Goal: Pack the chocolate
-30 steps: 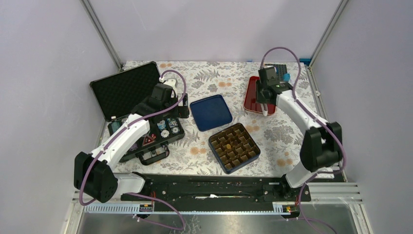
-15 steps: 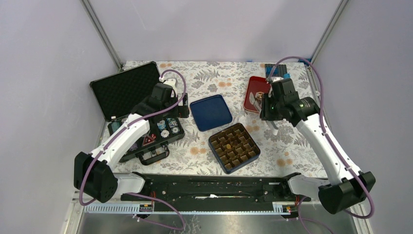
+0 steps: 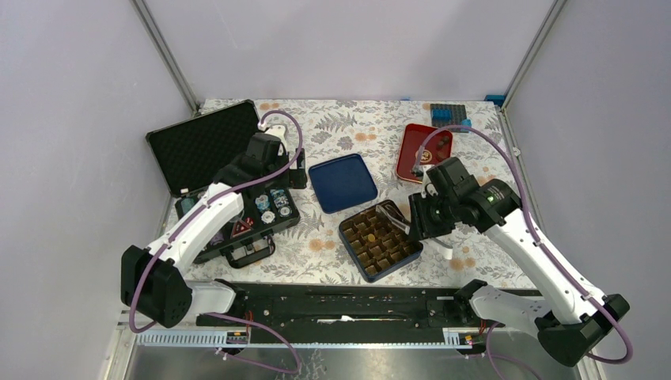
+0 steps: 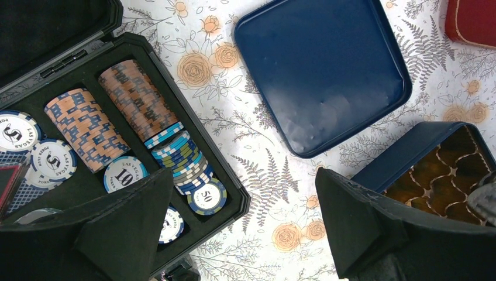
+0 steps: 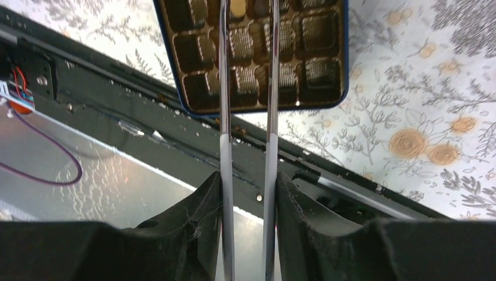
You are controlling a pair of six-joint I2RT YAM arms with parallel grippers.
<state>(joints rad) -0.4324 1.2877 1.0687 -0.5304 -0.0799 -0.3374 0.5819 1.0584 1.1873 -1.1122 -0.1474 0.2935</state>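
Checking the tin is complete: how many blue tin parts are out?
2. The lid lies in the middle; the base, holding the brown grid insert, sits beside it toward the near edge. Nothing seems hidden.

Pincer (image 5: 248, 202) — tongs (image 5: 224, 105) over grid insert (image 5: 316, 35)

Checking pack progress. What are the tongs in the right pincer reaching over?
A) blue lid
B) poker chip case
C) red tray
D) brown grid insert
D: the right wrist view shows the metal tongs, held in the right pincer, stretching out over the brown grid insert.
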